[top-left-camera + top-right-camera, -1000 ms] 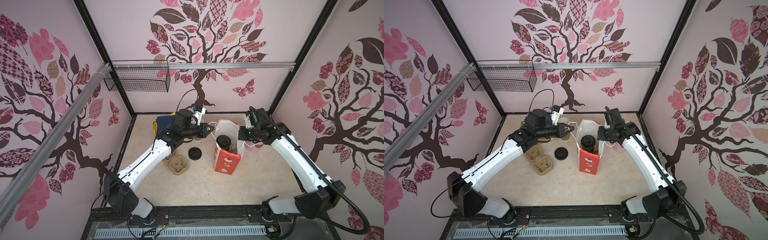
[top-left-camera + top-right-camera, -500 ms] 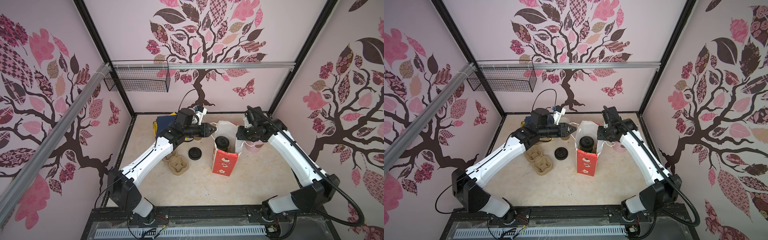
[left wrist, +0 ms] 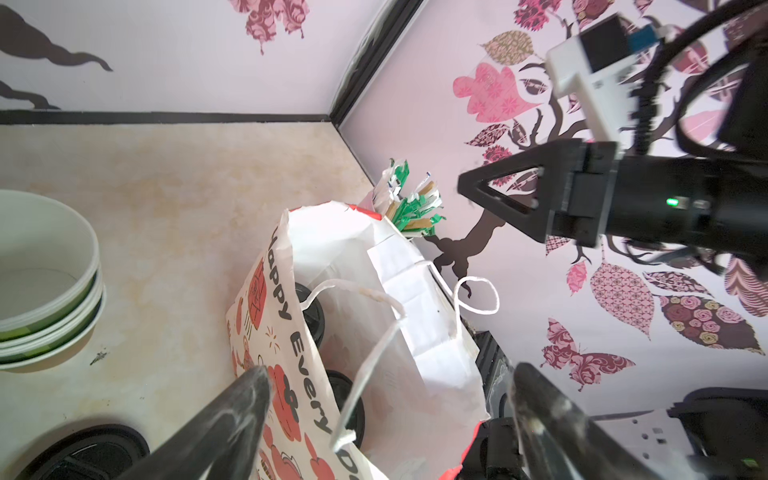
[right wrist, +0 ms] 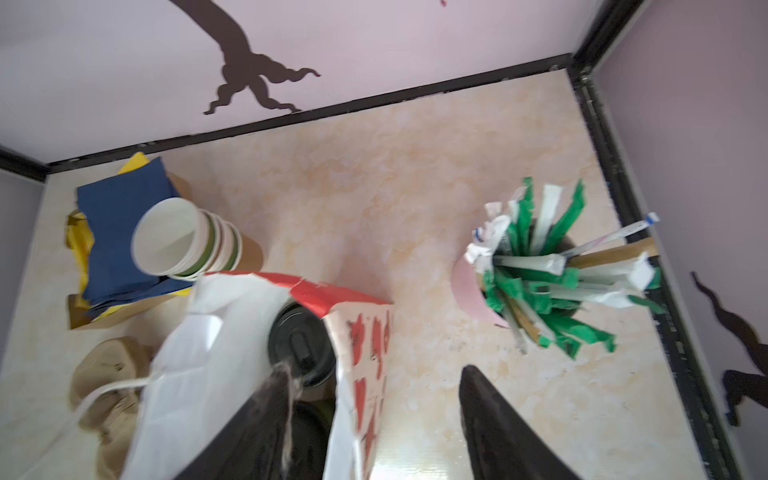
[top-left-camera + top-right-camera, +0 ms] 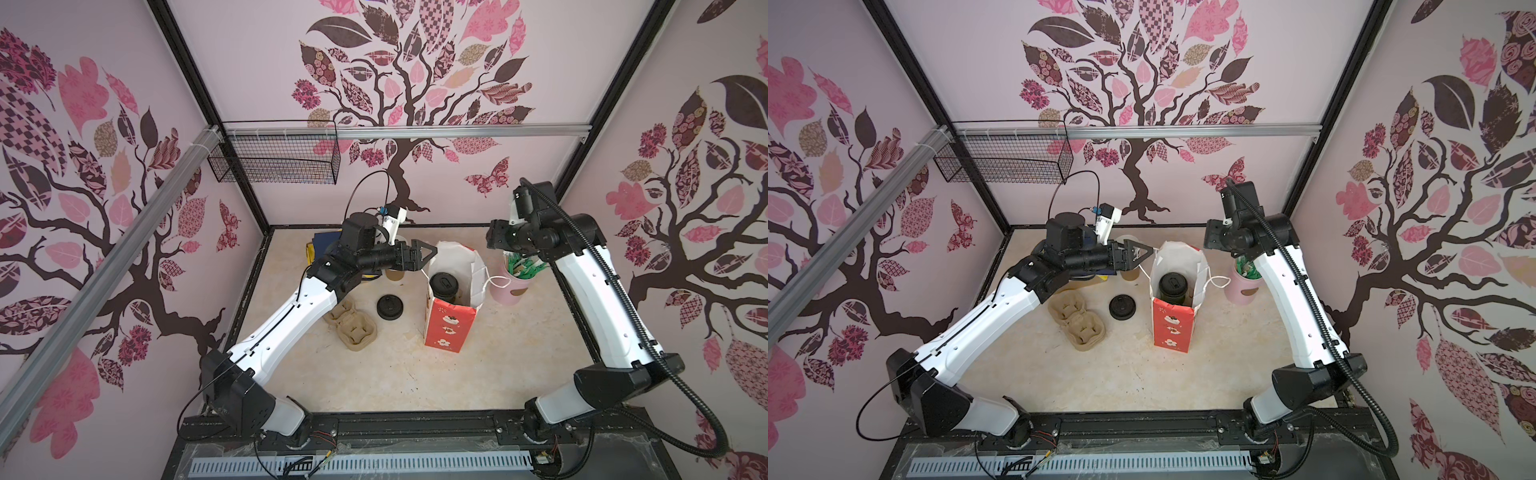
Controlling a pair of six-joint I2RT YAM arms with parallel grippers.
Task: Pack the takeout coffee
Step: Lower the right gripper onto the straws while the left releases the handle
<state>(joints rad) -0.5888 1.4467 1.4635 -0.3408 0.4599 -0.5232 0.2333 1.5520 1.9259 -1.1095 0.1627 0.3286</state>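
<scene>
The red and white paper bag (image 5: 445, 332) stands open near the table's middle in both top views. A green cup of takeout coffee with a black lid (image 5: 444, 284) stands inside it; the wrist views show two black lids (image 3: 312, 316) (image 4: 301, 343) in the bag. My left gripper (image 5: 429, 254) hovers at the bag's left rim, open, with the bag's printed wall (image 3: 286, 316) and a white string handle between its fingers (image 3: 245, 403), which touch neither. My right gripper (image 4: 376, 390) is open above the bag's right rim, clear of that wall (image 4: 365, 332).
A stack of empty green cups in a brown cup (image 5: 394, 272) stands behind my left gripper. A loose black lid (image 5: 390, 306) and a cardboard cup carrier (image 5: 351, 328) lie left of the bag. A pink cup of sachets (image 5: 515, 282) stands at the right, blue napkins (image 4: 124, 232) at the back.
Both grippers went from shut to open and let go of the bag's rim. The right gripper drew up and back to the right; the bag shifted slightly.
</scene>
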